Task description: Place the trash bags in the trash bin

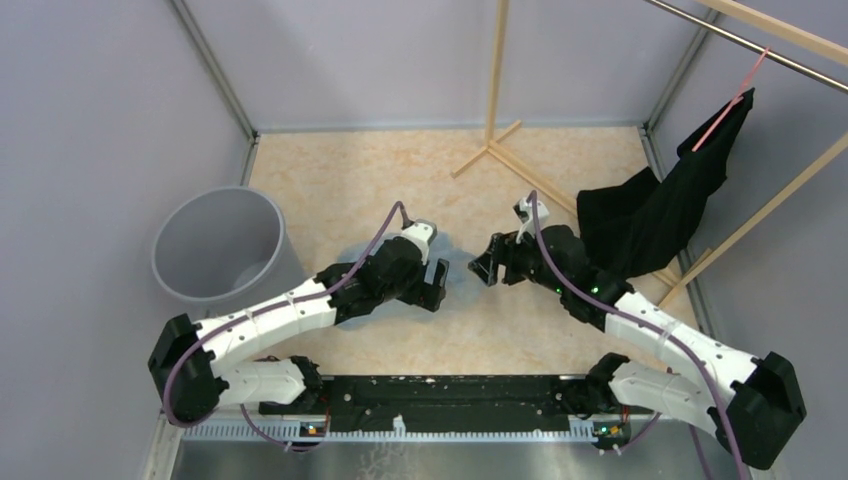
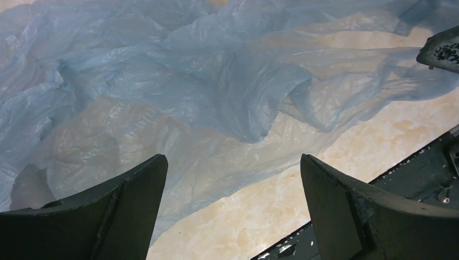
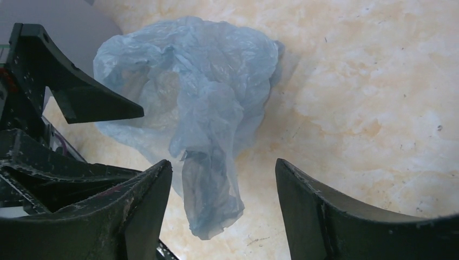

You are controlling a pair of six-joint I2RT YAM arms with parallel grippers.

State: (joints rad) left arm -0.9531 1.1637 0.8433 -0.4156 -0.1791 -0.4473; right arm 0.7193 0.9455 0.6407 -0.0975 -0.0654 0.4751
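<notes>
Black left pincer (image 2: 231,158), wrinkly blue bag (image 2: 216,81), round grey bin (image 1: 200,240)

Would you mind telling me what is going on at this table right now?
Two robot arms are working on a light-blue trash bag, crumpled on the table between them. The left gripper hovers low over it, jaws wide open; the right gripper faces it from the other side, also open, nothing clamped. The grey trash bin stands at the left, and the bag is not in it yet.
</notes>
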